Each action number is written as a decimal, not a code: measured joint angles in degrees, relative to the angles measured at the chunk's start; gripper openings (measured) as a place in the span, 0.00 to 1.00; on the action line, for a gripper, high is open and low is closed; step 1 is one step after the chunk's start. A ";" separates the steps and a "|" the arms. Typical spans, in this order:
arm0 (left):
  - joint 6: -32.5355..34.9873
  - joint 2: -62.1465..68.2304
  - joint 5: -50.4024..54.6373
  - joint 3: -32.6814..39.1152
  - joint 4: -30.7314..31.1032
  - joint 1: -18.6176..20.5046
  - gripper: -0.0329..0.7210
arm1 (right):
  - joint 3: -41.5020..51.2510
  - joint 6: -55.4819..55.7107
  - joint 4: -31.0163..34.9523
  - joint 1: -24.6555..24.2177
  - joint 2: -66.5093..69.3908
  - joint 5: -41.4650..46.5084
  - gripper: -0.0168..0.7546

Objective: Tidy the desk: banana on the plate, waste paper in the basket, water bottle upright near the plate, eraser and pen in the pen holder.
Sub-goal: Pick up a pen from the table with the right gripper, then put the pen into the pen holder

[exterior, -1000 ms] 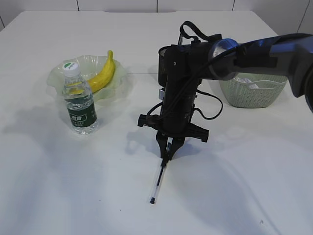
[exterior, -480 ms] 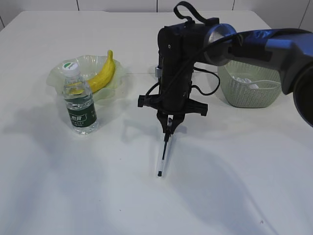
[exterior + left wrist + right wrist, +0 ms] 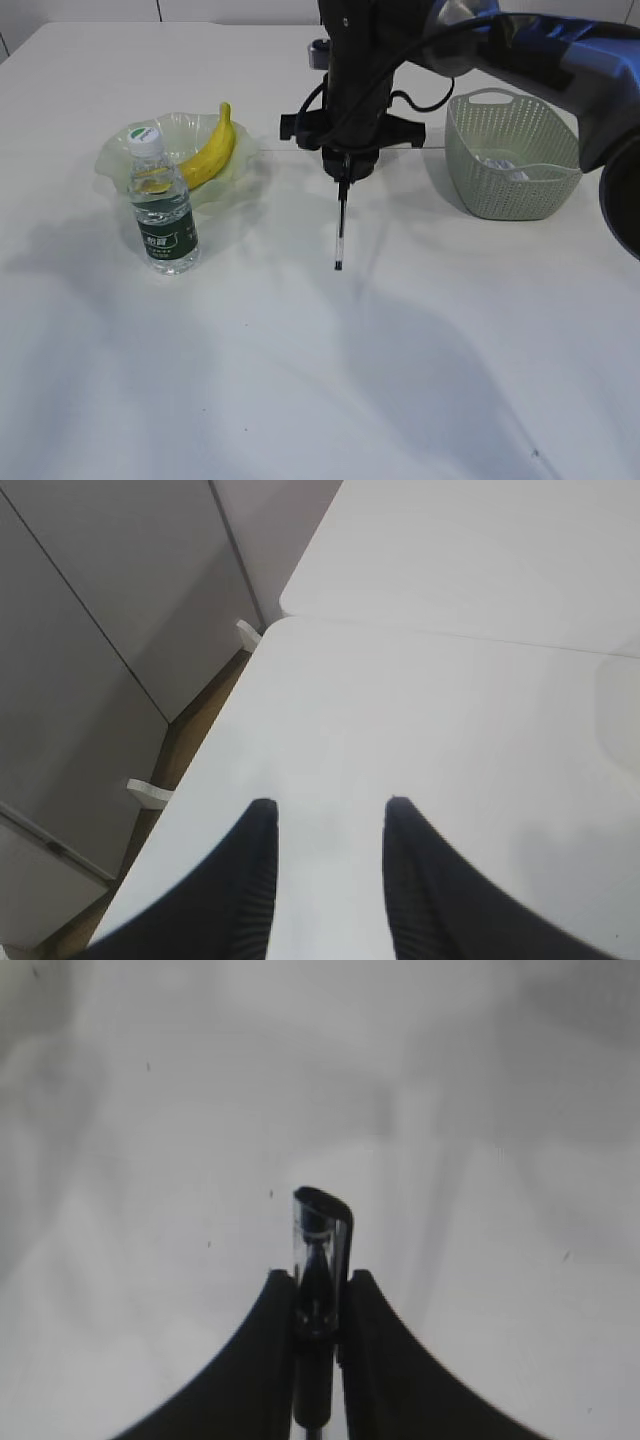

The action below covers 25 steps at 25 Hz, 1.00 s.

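Pen (image 3: 341,230) hangs nearly upright above the desk (image 3: 300,380), pinched at its top between the clamped fingers of the right gripper (image 3: 346,172), between the plate (image 3: 250,160) holding the banana (image 3: 212,148) and the basket (image 3: 512,160). The bottle (image 3: 162,205) stands upright just in front of the plate. The left gripper (image 3: 325,825) hovers with fingers parted, grasping nothing, over a desk corner.

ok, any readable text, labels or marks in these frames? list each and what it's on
Water bottle dark green label: white print, too small to read.
Bottle cap: green mark, no legible letters.
Pen in the right gripper: no visible print.
Nothing else carries text.
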 joint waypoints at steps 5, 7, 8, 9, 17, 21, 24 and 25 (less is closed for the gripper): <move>0.00 0.00 0.00 0.00 0.00 0.00 0.37 | -7.22 -0.57 -6.33 -0.60 0.00 -1.26 0.12; 0.00 0.00 0.00 0.00 0.00 0.00 0.37 | -9.66 -0.66 -7.37 -1.30 0.00 -2.63 0.12; 0.00 0.00 0.00 0.00 0.00 0.00 0.37 | -10.92 -0.66 -7.96 -1.64 0.00 -3.67 0.12; 0.00 0.00 0.00 0.00 0.00 0.00 0.37 | -12.12 -0.66 -8.52 -1.98 0.00 -4.68 0.12; 0.00 0.00 0.00 0.00 0.00 0.00 0.37 | -15.56 -0.70 -12.33 -6.13 0.13 -17.64 0.12; 0.00 0.00 0.00 0.00 0.00 0.00 0.37 | -15.56 -0.79 -12.63 -8.33 0.50 -26.55 0.12; 0.00 0.00 0.00 0.00 0.00 0.00 0.37 | -15.56 -0.79 -13.99 -9.32 0.71 -32.81 0.11; 0.00 0.00 0.00 0.00 0.00 0.00 0.37 | -15.67 -0.79 -15.18 -9.60 0.84 -35.11 0.11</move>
